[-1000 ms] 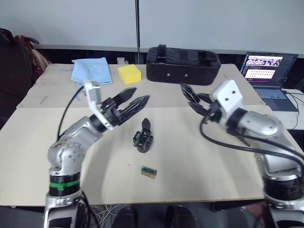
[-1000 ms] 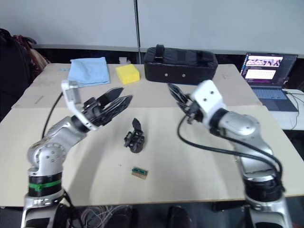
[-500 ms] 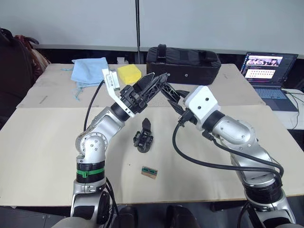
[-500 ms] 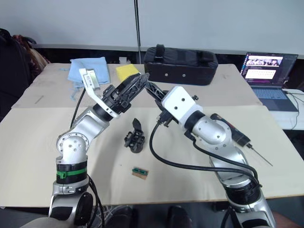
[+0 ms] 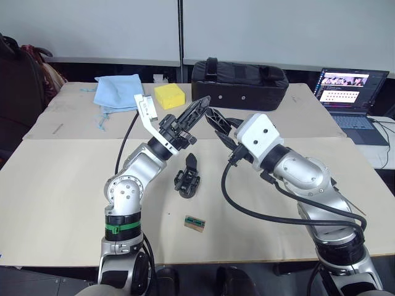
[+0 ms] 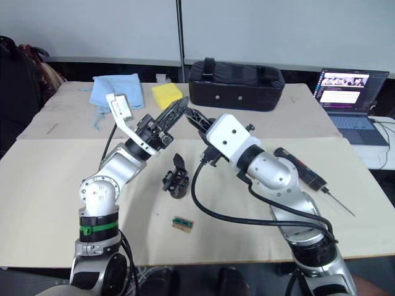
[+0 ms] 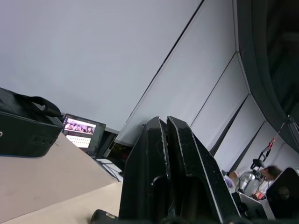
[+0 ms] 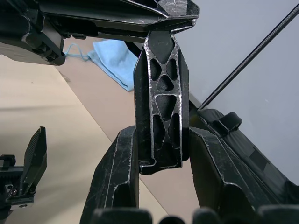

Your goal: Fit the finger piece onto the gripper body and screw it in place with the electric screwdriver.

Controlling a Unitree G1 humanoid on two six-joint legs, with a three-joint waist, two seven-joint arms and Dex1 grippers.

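Even, bright overhead light; soft shadows fall on the bench [image 5: 55,179]. Head views are sharp; the left wrist view's lower right background blurs.

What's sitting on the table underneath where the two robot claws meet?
Below the left gripper and right gripper, the gripper body stands upright on the table, untouched. Nearer the robot lies a small green-and-tan block. The electric screwdriver lies partly hidden behind the right arm.

Above the bench [image 5: 55,185], the left gripper [image 5: 202,105] and right gripper [image 5: 213,117] meet, a latticed finger held between the right gripper's jaws, over the upright gripper body [image 5: 187,179].
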